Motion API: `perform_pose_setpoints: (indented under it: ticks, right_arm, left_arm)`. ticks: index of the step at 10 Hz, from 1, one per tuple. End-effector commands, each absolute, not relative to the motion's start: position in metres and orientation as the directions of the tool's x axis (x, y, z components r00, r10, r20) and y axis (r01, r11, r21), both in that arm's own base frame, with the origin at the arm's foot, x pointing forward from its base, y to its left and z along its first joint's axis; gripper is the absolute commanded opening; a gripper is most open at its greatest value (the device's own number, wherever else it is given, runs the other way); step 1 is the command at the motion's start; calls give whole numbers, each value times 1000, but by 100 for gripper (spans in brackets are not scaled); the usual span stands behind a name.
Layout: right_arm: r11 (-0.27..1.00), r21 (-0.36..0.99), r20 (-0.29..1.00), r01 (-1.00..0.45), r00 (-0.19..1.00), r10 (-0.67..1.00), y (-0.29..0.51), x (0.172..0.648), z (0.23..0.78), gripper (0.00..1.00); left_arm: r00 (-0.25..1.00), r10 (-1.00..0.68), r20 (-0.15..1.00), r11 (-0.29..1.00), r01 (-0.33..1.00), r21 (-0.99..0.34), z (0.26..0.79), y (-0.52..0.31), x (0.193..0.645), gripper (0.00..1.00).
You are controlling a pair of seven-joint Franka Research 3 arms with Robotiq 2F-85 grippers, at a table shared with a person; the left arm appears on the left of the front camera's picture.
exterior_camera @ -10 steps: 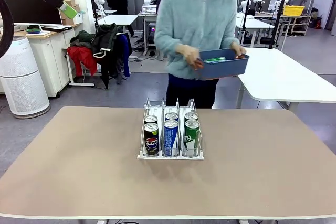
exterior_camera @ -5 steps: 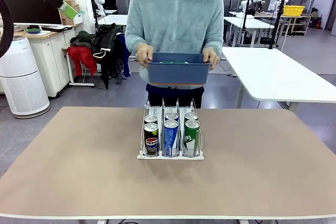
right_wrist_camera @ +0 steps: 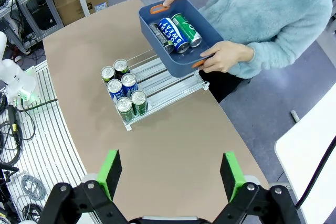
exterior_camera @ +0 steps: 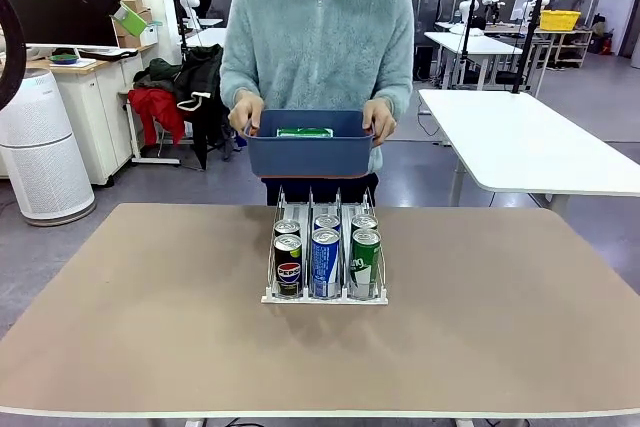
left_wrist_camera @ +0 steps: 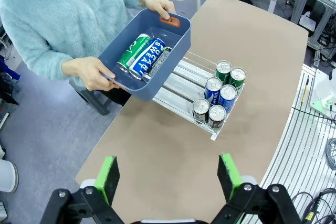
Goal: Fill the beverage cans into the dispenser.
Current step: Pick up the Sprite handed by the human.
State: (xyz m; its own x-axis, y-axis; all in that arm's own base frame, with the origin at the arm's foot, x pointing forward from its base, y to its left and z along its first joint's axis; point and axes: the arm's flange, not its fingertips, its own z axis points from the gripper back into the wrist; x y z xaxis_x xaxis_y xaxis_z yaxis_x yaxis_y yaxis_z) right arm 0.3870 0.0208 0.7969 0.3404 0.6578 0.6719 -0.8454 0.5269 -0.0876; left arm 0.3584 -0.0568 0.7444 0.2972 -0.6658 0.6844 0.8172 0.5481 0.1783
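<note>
I'm hovering the left gripper and right gripper wide open, empty, well above the table. The person is holding the bin of beverage cans over the dispenser — probably offering refills.

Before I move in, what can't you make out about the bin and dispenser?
- Front view: near wall of the bin hides its cans.
- Front view: front cans block labels of the rear cans in the dispenser.
- Right wrist view: the dark can, label too small to read.
</note>
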Motion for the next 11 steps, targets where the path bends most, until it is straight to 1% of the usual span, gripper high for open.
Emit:
perform_pose_setpoints:
  ticks: [1,11]
  right_arm:
    - [523,-84,673,-848,338,657,21,386,796,100]
    - [523,-84,673,-848,338,657,21,386,796,100]
  left_arm:
    - [292,-662,690,549,816,181,744,-56,360,100]
    - [292,-662,690,549,816,181,744,-56,360,100]
